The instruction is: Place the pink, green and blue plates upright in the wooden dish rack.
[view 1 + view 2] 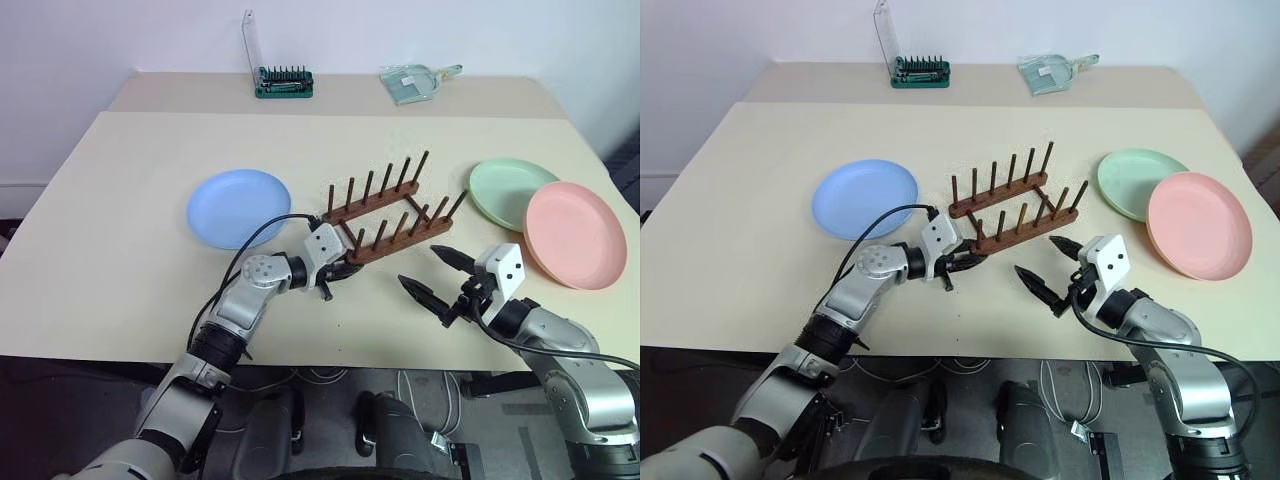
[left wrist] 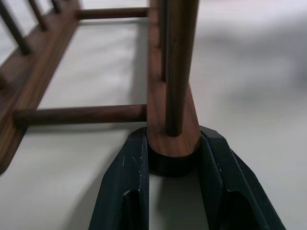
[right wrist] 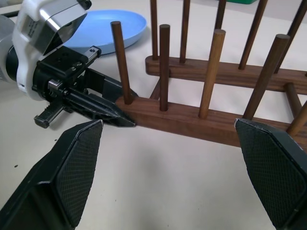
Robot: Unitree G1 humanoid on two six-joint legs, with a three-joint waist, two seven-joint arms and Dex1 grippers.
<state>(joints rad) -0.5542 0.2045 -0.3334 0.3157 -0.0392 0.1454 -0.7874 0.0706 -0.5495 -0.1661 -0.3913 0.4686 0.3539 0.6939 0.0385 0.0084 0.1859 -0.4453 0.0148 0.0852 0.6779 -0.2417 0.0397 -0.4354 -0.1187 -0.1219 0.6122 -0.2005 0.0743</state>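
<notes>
The wooden dish rack (image 1: pixel 385 212) is grasped at its near rail end by the left end effector (image 2: pixel 173 165). The right end effector (image 1: pixel 432 274) is held spread apart just beside the rack. All three plates lie flat on the counter (image 1: pixel 120 180): blue plate (image 1: pixel 238 207) left of the rack, green plate (image 1: pixel 510 190) and pink plate (image 1: pixel 574 233) to its right.

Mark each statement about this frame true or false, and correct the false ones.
1. The left gripper is closed on the end of the dark brown wooden dish rack. True.
2. The light blue round plate stands upright in the rack. False: it lies flat on the table.
3. The right gripper is open and holds nothing. True.
4. The salmon pink plate lies under the mint green plate. False: the pink one overlaps the green one's edge.
</notes>
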